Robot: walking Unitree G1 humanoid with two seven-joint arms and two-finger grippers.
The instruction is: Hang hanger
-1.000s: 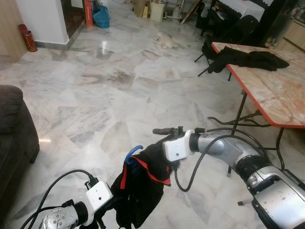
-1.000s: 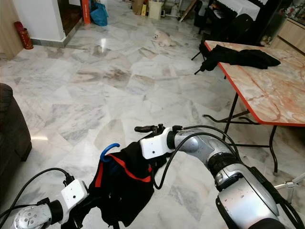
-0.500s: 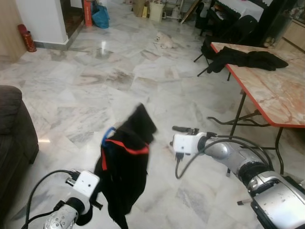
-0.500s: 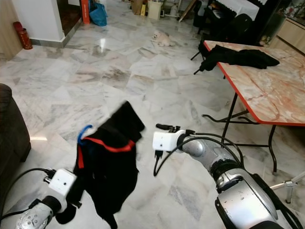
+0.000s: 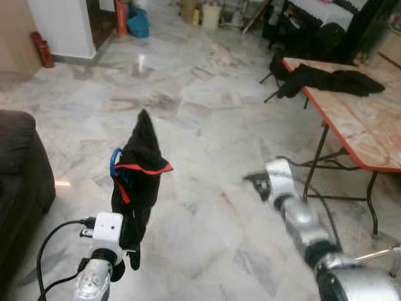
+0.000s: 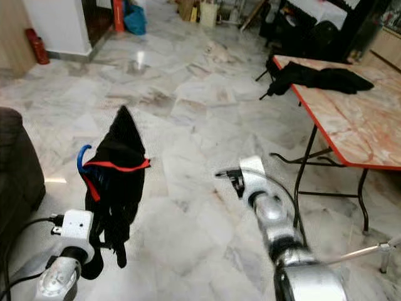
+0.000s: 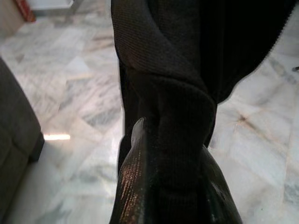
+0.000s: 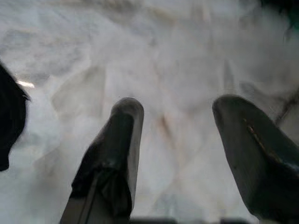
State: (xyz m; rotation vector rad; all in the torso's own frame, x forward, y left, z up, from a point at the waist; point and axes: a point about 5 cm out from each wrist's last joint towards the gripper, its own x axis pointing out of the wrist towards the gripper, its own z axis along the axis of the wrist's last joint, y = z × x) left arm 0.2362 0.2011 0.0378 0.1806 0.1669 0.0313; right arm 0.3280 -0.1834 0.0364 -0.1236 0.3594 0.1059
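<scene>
A wide marble floor (image 5: 207, 119) takes up most of the frame, open from the centre to the upper left. At the lower left, the left claw (image 7: 168, 186) is clamped on one black garment (image 5: 135, 182) with red trim, held upright above the floor. One blue hanger (image 5: 114, 164) hook pokes out at the garment's left side, left of centre. At the lower right, the right claw (image 8: 175, 140) is spread wide with nothing between its two fingers, held over bare floor well apart from the garment; it is blurred in the head views. One dark sofa (image 5: 19, 169) edge closes off the left border. One red-edged tabletop (image 5: 357, 132) on thin black legs runs along the right border, its near edge slanting toward the lower right, with one black cloth (image 5: 329, 80) heaped at its far end. Bags and boxes crowd the top edge, too blurred to count.
</scene>
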